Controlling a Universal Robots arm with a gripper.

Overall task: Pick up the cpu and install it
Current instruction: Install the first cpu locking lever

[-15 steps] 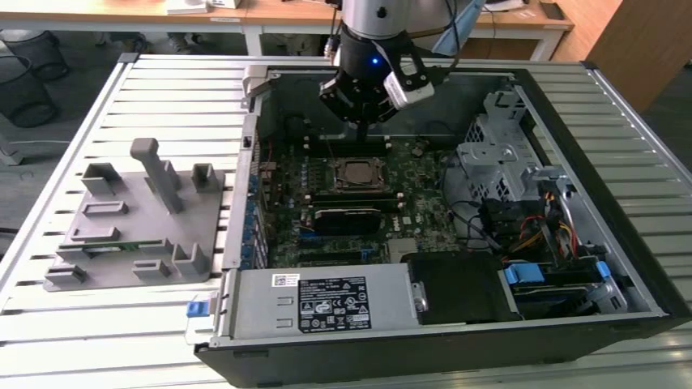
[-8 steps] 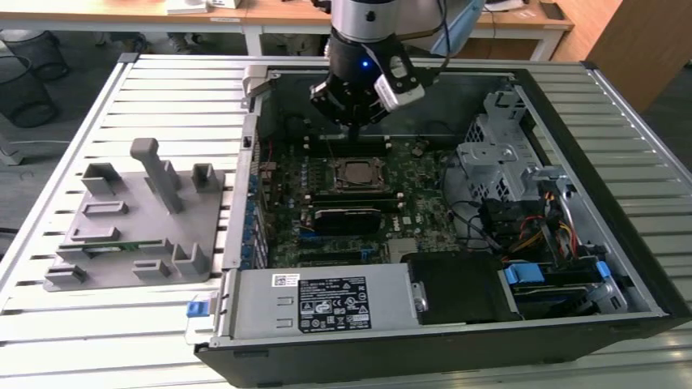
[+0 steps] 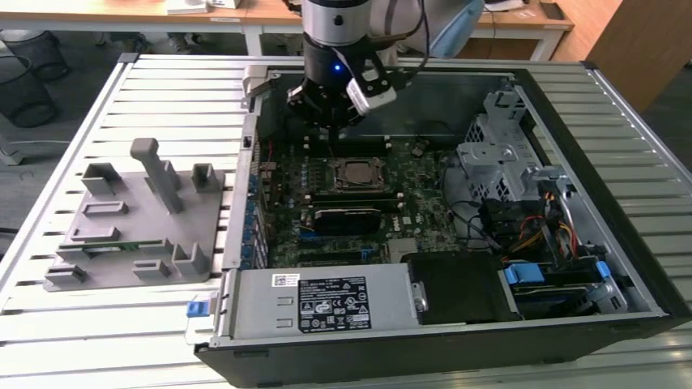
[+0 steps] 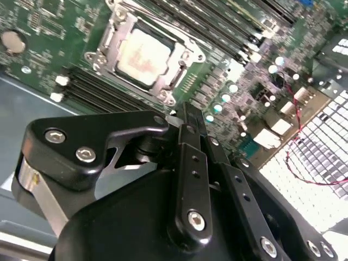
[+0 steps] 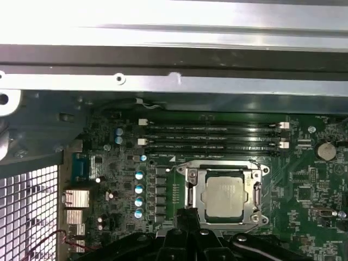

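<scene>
One cpu (image 3: 354,173) sits seated in the socket (image 5: 191,191), frame centre in the exterior view. My gripper (image 4: 187,117) hangs above the motherboard (image 3: 422,174) beside it, carrying nothing; its fingers are closed.

The exterior view looks down from high in front onto my arm and the open computer case (image 3: 605,105). Both wrist views face the motherboard (image 5: 304,179) closely, sharing its socket (image 4: 142,54).

light: I see even daylight, exterior view | case (image 3: 605,267) interior dim | glare: washed-out grille (image 4: 321,163), case rail (image 5: 174,22) | blur: soft wrist views
</scene>
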